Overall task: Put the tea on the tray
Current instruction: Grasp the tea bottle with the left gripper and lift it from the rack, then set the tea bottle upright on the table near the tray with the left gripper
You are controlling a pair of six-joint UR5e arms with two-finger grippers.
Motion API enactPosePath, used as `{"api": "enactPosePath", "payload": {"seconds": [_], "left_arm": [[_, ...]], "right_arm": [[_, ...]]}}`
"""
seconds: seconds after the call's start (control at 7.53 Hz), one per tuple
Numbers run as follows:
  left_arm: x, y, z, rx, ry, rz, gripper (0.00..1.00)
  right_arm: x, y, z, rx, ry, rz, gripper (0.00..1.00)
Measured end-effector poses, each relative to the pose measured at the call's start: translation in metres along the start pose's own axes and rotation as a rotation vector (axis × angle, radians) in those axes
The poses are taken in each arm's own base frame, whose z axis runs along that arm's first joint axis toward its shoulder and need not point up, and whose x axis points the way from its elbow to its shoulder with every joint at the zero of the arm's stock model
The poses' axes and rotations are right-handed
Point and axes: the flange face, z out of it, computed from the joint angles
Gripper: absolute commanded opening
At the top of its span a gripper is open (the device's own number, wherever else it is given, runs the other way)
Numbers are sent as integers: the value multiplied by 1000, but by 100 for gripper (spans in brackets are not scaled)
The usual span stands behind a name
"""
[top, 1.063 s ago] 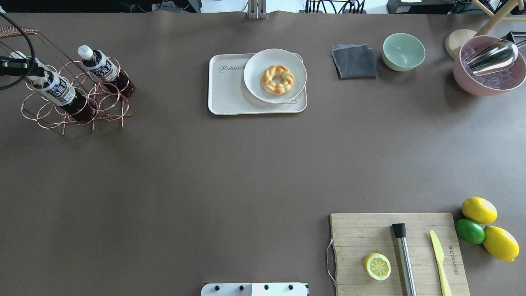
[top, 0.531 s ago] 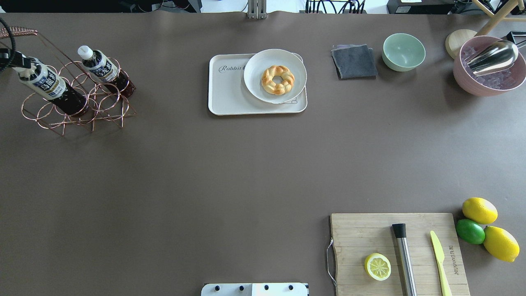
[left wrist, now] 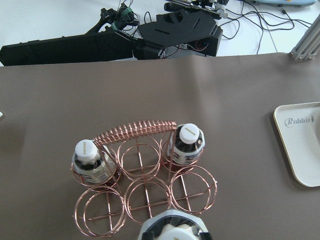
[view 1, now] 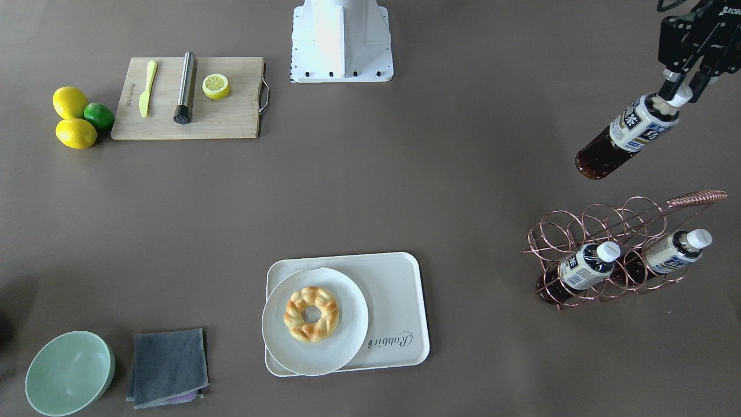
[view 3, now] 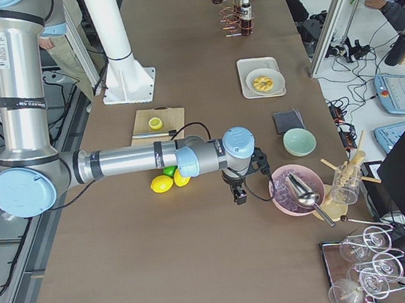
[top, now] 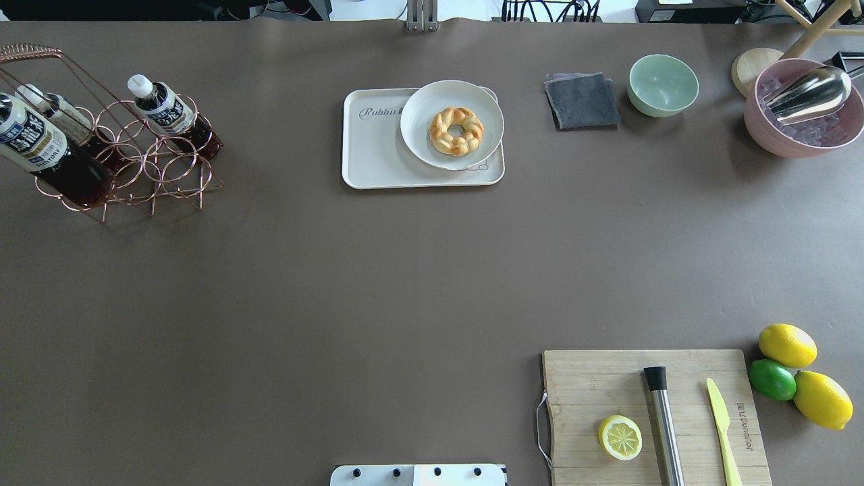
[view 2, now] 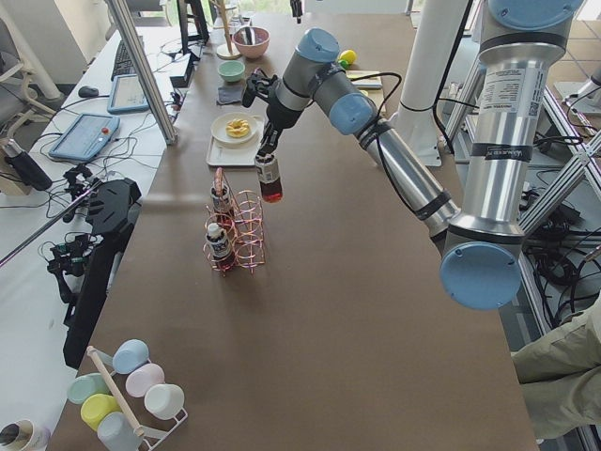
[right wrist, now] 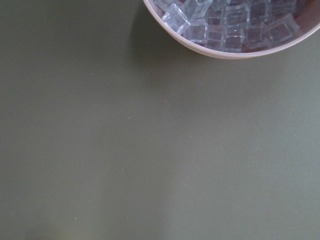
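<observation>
My left gripper (view 1: 682,90) is shut on the white cap of a tea bottle (view 1: 628,133) and holds it tilted in the air, clear of the copper wire rack (view 1: 608,226). The bottle shows at the left edge of the overhead view (top: 40,152); the gripper is out of that view. Two more tea bottles (view 1: 582,266) (view 1: 671,252) stand in the rack. The white "Rabbit" tray (top: 371,148) lies at mid-table, far side. My right gripper (view 3: 238,191) hangs low by the pink bowl; I cannot tell whether it is open or shut.
A round white plate (top: 415,125) with a doughnut (top: 457,130) covers the tray's right part; the tray's left strip is bare. A grey cloth (top: 582,100), green bowl (top: 663,84) and pink bowl of ice (top: 803,142) stand far right. The wooden board (top: 587,385) is near right.
The held bottle has risen out of the rack and moved toward the overhead view's left edge. The left gripper has left that view. A third bottle in the rack now shows.
</observation>
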Motion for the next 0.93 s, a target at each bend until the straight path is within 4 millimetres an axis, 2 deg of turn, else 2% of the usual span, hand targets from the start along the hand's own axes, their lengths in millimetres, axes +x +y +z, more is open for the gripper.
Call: {"api": "enactPosePath", "payload": {"seconds": [0.13, 0.27, 0.4, 0.66, 0.8, 0.93], "left_arm": [[36, 0, 5, -26, 33, -18, 0], [89, 1, 16, -52, 47, -33, 0], [152, 7, 31, -66, 31, -37, 0], [280, 38, 75, -68, -10, -33, 0], [330, 51, 95, -73, -16, -32, 0], [367, 64, 111, -81, -5, -41, 0]], "right_arm": [[-1, -1, 0, 2, 0, -2, 100], [-3, -2, -1, 5, 0, -7, 100], [-5, -3, -1, 5, 0, -16, 100], [-10, -5, 4, 7, -1, -36, 100], [-11, -5, 5, 8, -1, -41, 100], [-12, -6, 5, 10, -2, -45, 100]]}}
